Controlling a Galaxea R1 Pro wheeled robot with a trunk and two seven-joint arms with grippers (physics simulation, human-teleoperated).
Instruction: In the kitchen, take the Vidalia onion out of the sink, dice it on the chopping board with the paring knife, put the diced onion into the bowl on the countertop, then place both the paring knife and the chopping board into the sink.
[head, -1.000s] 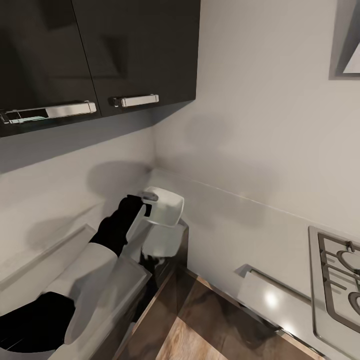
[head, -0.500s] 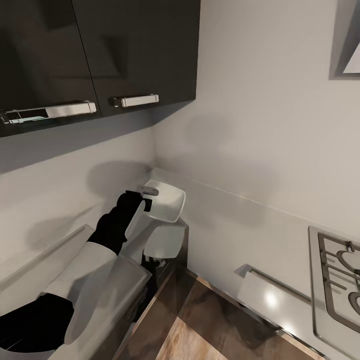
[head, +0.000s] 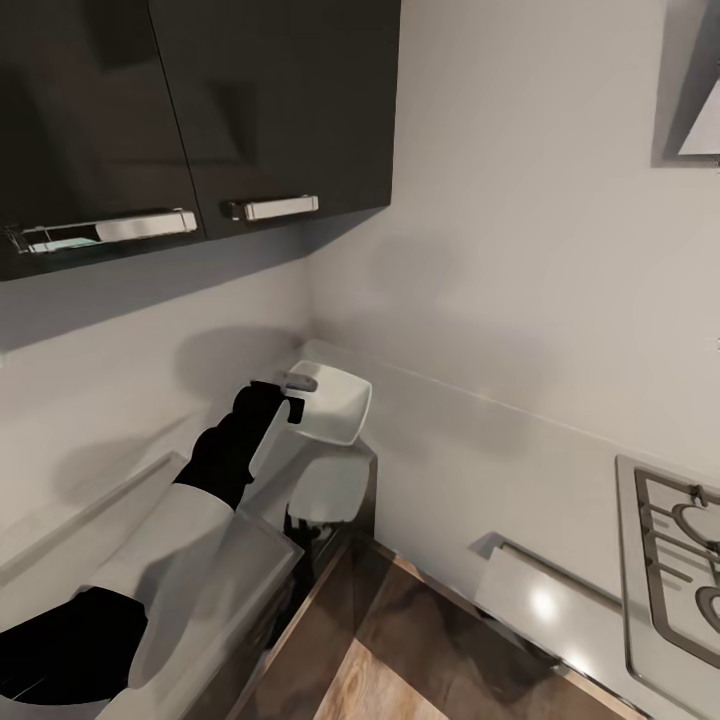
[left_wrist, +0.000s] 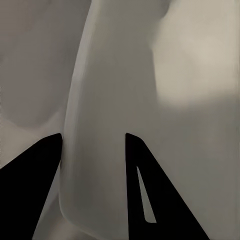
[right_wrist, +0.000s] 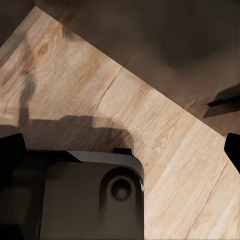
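Observation:
The white bowl (head: 338, 408) hangs tilted just above the corner of the grey countertop (head: 450, 460), its reflection on the surface below it. My left gripper (head: 296, 392) is shut on the bowl's near rim. In the left wrist view the two black fingers (left_wrist: 35, 170) stand on either side of the bowl's pale wall (left_wrist: 95, 150). My right gripper (right_wrist: 120, 147) is open over the wooden floor, nothing between its fingertips (right_wrist: 11, 147). The onion, sink, chopping board and paring knife are out of view.
Dark upper cabinets (head: 200, 100) with chrome handles hang above the corner. A gas hob (head: 680, 550) lies in the countertop at the right, a range hood (head: 690, 90) above it. Wooden floor (head: 400, 660) runs between the counter runs. The robot's base (right_wrist: 85, 200) sits below the right gripper.
The left gripper has lifted the bowl slightly up and toward the wall corner. The head camera has tilted up a little, so the cabinets sit lower in view.

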